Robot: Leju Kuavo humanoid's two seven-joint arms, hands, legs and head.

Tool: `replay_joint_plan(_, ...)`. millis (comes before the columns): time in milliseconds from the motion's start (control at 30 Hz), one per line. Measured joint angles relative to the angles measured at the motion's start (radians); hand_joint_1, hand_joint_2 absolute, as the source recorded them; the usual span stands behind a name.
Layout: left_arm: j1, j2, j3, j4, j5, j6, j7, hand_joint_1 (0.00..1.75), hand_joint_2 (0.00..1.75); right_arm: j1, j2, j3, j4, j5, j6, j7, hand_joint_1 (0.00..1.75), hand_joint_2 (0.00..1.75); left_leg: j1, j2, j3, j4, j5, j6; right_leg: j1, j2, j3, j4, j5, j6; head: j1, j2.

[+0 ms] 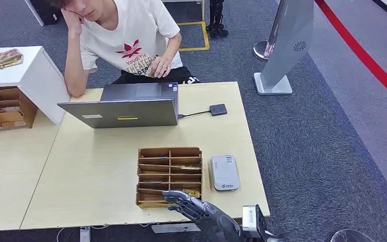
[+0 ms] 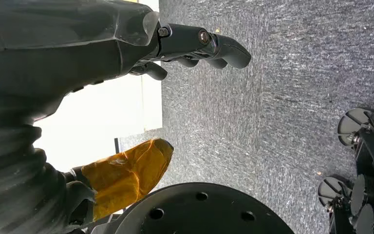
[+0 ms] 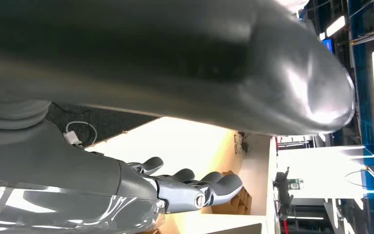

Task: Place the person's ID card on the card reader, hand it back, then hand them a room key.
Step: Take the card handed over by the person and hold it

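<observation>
Beyond the right hand [image 1: 201, 214], across the desk [image 1: 95, 171], an open grey laptop [image 1: 126, 106] sat with its back toward the hand. A cable ran from its side to a small dark adapter [image 1: 218, 109] lying flat on the wood. Behind the laptop a person in a white printed T-shirt [image 1: 126, 38] leaned over the far edge, head propped on one hand. Further off to the hand's left stood a white cabinet [image 1: 27, 75] with packets [image 1: 2, 57] on top. Well beyond the hand and to its right, a grey kiosk stand [image 1: 287, 45] rose from the carpet, a red barrier belt [image 1: 368, 60] running past it.
</observation>
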Motion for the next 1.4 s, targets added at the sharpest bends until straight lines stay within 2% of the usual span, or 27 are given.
replay_joint_plan(333,0.000,0.000,0.000,0.000,0.003,0.004,0.000,0.00,1.75,0.018,0.000,-0.010,-0.003,0.015,0.000,-0.006,0.00,0.00,0.000,0.000,0.000,0.000,0.000,0.000,0.000,0.000,0.000,0.000,0.000,0.000,0.000,0.000)
replay_joint_plan(467,0.000,-0.001,0.000,0.000,0.008,0.006,-0.005,0.00,1.75,0.034,0.000,-0.014,-0.013,0.022,-0.001,-0.014,0.00,1.75,0.000,0.000,0.000,0.000,0.000,0.000,0.000,0.000,0.000,0.000,0.000,0.000,0.000,0.000)
replay_joint_plan(600,0.000,-0.001,0.000,0.000,0.009,0.007,-0.006,0.00,1.75,0.037,0.000,-0.016,-0.017,0.029,-0.005,-0.015,0.00,1.75,0.000,0.000,0.000,0.000,0.000,0.000,0.000,0.000,0.000,0.000,0.000,0.000,0.000,0.000)
replay_joint_plan(700,0.000,-0.002,0.000,0.000,0.010,0.007,-0.007,0.00,1.75,0.033,0.000,-0.020,-0.019,0.070,-0.055,-0.004,0.00,1.75,0.000,0.000,0.000,0.000,0.000,0.000,0.000,0.000,0.000,0.000,0.000,0.000,0.000,0.000)
replay_joint_plan(800,0.000,-0.003,0.000,0.000,0.017,0.013,-0.007,0.00,1.75,0.011,0.001,-0.023,-0.023,0.161,-0.185,0.021,0.00,1.75,0.000,0.000,0.000,0.000,0.000,0.000,0.000,0.000,0.000,0.000,0.000,0.000,0.000,0.000)
replay_joint_plan(967,-0.001,-0.004,0.000,0.000,0.034,0.018,-0.007,0.00,1.75,-0.080,0.020,-0.015,-0.033,0.345,-0.466,0.054,0.00,1.75,0.000,0.001,0.000,0.000,0.001,0.000,0.000,0.001,0.000,0.000,0.001,0.000,0.000,0.000)
replay_joint_plan(1167,-0.002,-0.005,-0.002,0.000,0.033,0.010,-0.004,0.00,1.75,-0.172,0.058,0.018,-0.044,0.628,-0.733,0.073,0.00,1.75,0.000,0.000,0.000,0.000,0.001,0.000,0.000,0.001,0.000,0.000,0.001,0.000,0.000,0.000)
replay_joint_plan(1267,-0.004,-0.005,-0.004,0.000,0.030,0.006,-0.001,0.00,1.75,-0.193,0.067,0.028,-0.044,0.702,-0.786,0.082,0.00,1.75,0.000,0.000,0.000,0.000,0.001,0.000,0.000,0.001,0.000,0.000,0.001,0.000,0.000,0.000)
replay_joint_plan(1400,-0.004,-0.005,-0.004,0.000,0.030,0.006,-0.001,0.00,1.75,-0.194,0.068,0.029,-0.044,0.708,-0.790,0.083,0.00,1.75,0.000,0.000,0.000,0.000,0.001,0.000,0.000,0.001,0.000,0.000,0.001,0.000,0.000,0.000)
